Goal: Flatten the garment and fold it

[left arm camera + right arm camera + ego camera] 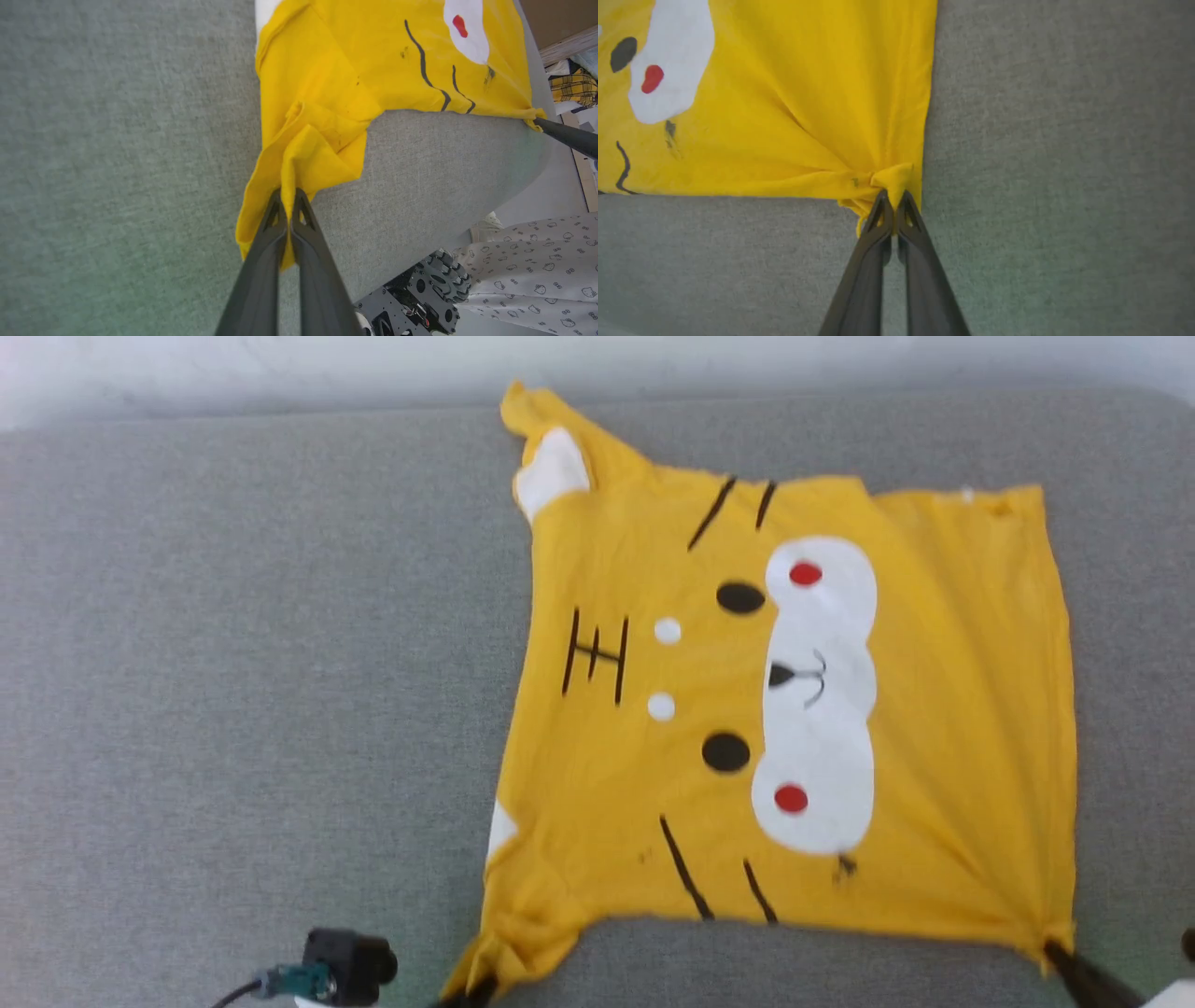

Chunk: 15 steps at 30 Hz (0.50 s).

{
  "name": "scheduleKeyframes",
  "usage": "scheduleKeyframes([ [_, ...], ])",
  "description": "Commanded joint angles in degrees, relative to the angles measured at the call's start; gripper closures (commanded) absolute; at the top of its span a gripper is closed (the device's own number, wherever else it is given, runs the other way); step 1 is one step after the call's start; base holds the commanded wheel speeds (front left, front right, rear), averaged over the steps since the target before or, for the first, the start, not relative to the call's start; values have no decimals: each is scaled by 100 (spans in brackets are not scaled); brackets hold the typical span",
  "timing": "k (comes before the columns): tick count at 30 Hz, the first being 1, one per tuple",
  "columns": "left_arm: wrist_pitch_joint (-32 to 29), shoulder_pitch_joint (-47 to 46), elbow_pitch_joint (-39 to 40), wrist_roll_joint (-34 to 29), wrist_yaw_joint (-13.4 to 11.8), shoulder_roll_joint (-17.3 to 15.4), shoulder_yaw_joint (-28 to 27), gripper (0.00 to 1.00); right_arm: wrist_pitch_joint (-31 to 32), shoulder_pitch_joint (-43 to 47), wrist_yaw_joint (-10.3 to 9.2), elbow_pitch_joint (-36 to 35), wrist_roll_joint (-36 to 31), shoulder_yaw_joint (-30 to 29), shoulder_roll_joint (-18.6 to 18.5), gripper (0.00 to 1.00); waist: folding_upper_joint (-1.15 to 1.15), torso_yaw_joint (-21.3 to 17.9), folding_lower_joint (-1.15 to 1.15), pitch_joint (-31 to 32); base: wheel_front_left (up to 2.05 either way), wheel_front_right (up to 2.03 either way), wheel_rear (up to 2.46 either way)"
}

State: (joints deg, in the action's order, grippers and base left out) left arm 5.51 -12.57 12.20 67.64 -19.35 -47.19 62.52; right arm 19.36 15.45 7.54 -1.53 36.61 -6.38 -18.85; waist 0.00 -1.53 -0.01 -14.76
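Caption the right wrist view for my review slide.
Right gripper shut on a bunched corner of the yellow tiger-face T-shirt, spread on a grey cushioned surface.

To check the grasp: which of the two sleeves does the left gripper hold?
The near sleeve of the garment, bunched in the shut left gripper; the far sleeve lies free, its white patch fully showing.

The garment (971,709) is lying on the mat (233,663), spreading ahead of the left gripper (288,192) and right gripper (893,193), which are pinching its near corners.
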Motion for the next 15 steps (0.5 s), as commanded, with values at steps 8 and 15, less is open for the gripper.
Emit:
scheduleKeyframes([
  [8,-412,649,178,755,72,-166,160,100,678,647,-5,59,217,162,-187,100,0,111,1,368,0,0,0],
  [15,-359,917,287,980,44,-345,121,100,1245,1097,-5,-178,432,-22,-152,100,0,197,1,536,0,0,0],
])
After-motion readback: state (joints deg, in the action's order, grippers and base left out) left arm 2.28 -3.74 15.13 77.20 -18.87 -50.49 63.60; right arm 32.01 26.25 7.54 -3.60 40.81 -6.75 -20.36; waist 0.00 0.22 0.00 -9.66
